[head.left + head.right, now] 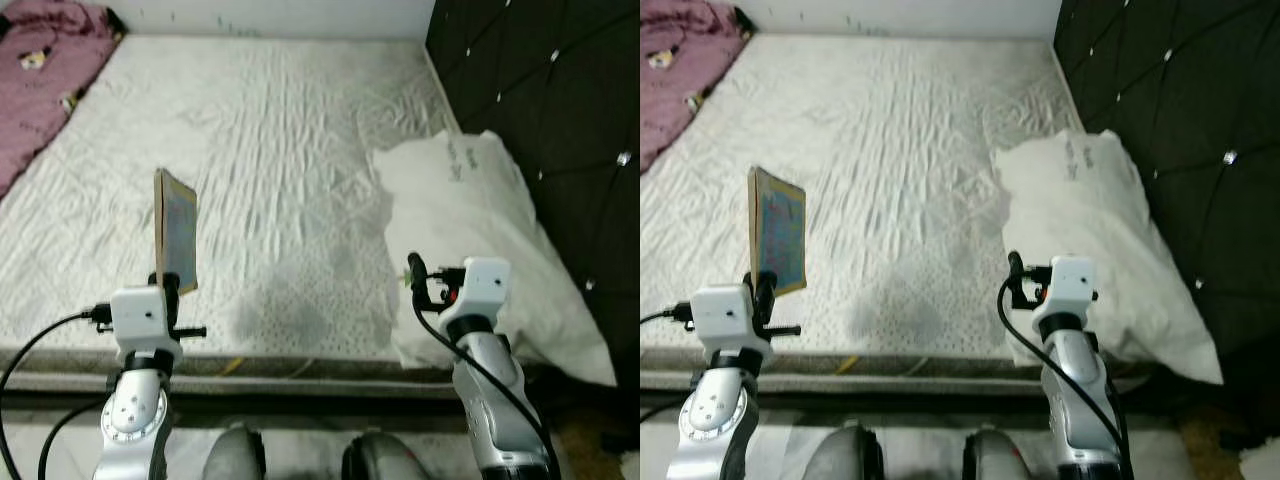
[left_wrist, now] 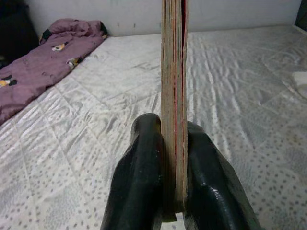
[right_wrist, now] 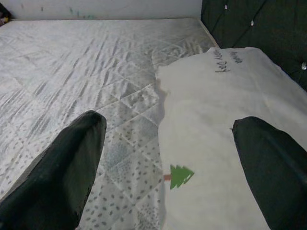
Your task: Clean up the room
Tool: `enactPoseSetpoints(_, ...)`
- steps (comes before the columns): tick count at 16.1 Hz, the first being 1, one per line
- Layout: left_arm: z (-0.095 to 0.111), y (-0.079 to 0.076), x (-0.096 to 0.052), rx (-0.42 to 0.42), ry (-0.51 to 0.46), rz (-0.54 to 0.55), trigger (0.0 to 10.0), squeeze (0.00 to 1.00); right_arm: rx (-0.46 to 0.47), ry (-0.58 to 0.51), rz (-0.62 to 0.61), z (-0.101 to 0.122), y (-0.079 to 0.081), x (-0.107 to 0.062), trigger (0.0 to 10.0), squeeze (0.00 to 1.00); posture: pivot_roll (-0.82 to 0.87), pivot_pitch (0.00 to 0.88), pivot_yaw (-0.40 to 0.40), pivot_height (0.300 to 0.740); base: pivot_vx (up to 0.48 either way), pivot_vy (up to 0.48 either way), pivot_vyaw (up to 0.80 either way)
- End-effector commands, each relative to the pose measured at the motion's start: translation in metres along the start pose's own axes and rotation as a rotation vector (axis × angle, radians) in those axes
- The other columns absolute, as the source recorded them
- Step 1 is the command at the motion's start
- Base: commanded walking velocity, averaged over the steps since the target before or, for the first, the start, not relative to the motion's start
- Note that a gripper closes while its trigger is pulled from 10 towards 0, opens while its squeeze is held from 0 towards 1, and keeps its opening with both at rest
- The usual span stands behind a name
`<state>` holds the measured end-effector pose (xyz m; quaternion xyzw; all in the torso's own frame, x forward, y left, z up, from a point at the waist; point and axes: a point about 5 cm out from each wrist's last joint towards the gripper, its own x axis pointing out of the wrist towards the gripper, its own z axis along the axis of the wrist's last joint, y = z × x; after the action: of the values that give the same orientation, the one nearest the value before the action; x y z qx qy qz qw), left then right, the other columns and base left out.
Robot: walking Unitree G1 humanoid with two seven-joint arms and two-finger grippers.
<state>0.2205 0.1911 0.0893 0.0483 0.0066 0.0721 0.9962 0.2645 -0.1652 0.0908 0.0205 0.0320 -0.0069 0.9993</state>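
My left gripper (image 2: 173,158) is clamped on a thin book (image 1: 176,230), both fingers (image 2: 139,177) pressed flat against its covers, and I hold it upright on edge above the near part of the bed (image 1: 280,150). My right gripper (image 3: 168,158) has its fingers spread wide with nothing between them; it hovers over the near edge of the white pillow (image 1: 470,220), which lies along the right side of the mattress beside the dark tufted headboard (image 1: 560,110). A small green tree print (image 3: 181,175) marks the pillowcase just below that gripper.

Further out, a purple blanket (image 1: 45,70) sits crumpled at the far left corner of the bed, with a few cartoon figures printed on it that I can't identify.

My read is that the tidying is partly underway: the book is off the bed and in hand but has no resting place yet. The blanket looks unfolded, and the pillow lies askew, so both probably need attention.
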Motion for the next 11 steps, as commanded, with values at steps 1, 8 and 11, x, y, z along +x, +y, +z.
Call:
enactPoseSetpoints(1,0.0039,0.0009,0.0011,0.011,-0.018,0.0,10.0,0.0,-0.001,0.024,-0.002,-0.005,-0.0013,-0.0014,10.0,0.0,0.03,0.12,0.013,0.629,0.0,0.0,0.0)
enactPoseSetpoints(8,0.0032,0.0015,0.0005,0.012,-0.013,0.011,10.0,0.0,0.001,0.032,0.003,-0.0065,-0.0012,-0.0014,10.0,0.0,0.03,0.121,0.012,0.624,0.0,0.0,0.0)
enactPoseSetpoints(11,0.0029,0.0012,0.0003,0.012,-0.012,0.013,10.0,0.0,-0.001,0.033,0.009,-0.0068,-0.001,-0.0013,10.0,0.0,0.03,0.119,0.008,0.624,0.0,0.0,0.0)
